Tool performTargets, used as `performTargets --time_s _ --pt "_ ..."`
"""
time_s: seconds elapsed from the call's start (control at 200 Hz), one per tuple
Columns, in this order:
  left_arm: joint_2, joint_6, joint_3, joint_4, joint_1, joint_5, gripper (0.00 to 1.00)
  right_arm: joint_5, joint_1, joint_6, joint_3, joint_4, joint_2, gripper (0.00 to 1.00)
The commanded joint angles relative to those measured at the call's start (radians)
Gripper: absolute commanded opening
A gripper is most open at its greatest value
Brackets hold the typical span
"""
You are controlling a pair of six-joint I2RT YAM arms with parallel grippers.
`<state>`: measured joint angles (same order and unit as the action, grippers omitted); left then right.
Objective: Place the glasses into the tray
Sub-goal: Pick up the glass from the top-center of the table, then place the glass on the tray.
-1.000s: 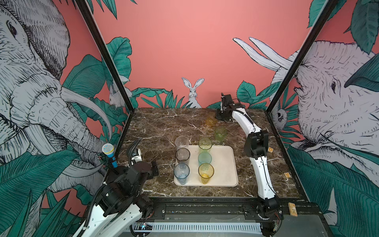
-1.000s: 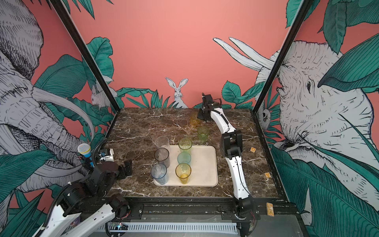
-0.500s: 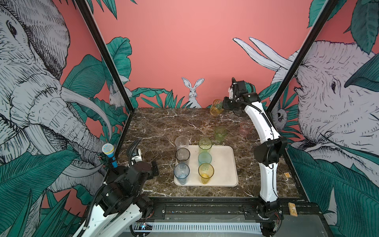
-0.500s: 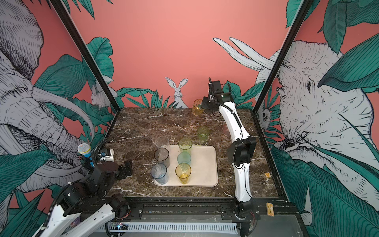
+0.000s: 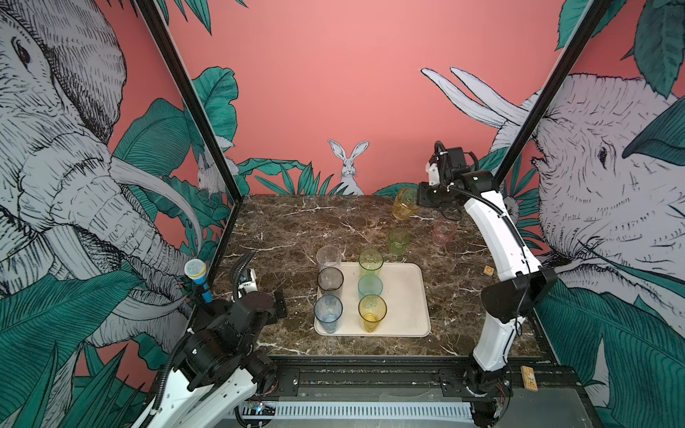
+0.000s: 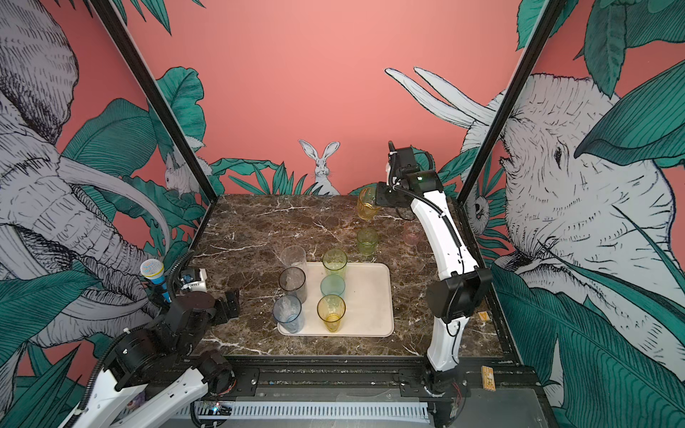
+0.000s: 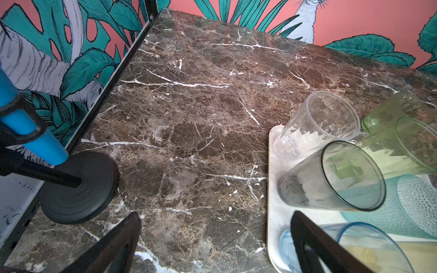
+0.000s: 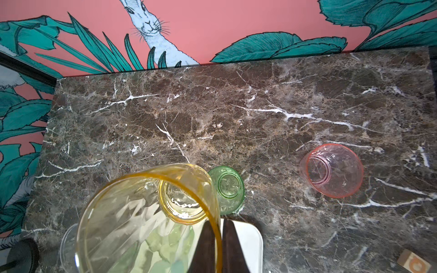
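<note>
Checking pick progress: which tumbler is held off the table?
The amber tumbler, its rim pinched by the right gripper, jaws shut. The short green tumbler and pink tumbler stand on the table; the other six stand in the tray.

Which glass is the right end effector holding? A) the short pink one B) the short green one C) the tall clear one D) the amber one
D: the right end effector is shut on the rim of the amber glass; the pink glass and green glass stand untouched on the table.
</note>
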<state>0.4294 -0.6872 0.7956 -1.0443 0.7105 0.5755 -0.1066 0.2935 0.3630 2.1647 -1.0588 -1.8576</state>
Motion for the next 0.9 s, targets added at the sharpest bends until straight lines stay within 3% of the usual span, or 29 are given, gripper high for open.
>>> performTargets --time_s 0.0,0.535,0.895 --pt "-0.009 0.001 -0.015 0.009 -0.003 0.0 0.99 0.015 -0.002 -0.022 -0.057 0.003 0.079 0.0" --pt "-0.015 0.005 -0.021 0.02 -0.003 -0.014 0.99 0.051 0.013 -0.019 -0.443 0.062 0.394 0.0" --pt "-0.008 0.015 -0.024 0.03 -0.003 -0.022 0.99 0.078 0.036 -0.041 -0.621 0.067 0.502 0.0"
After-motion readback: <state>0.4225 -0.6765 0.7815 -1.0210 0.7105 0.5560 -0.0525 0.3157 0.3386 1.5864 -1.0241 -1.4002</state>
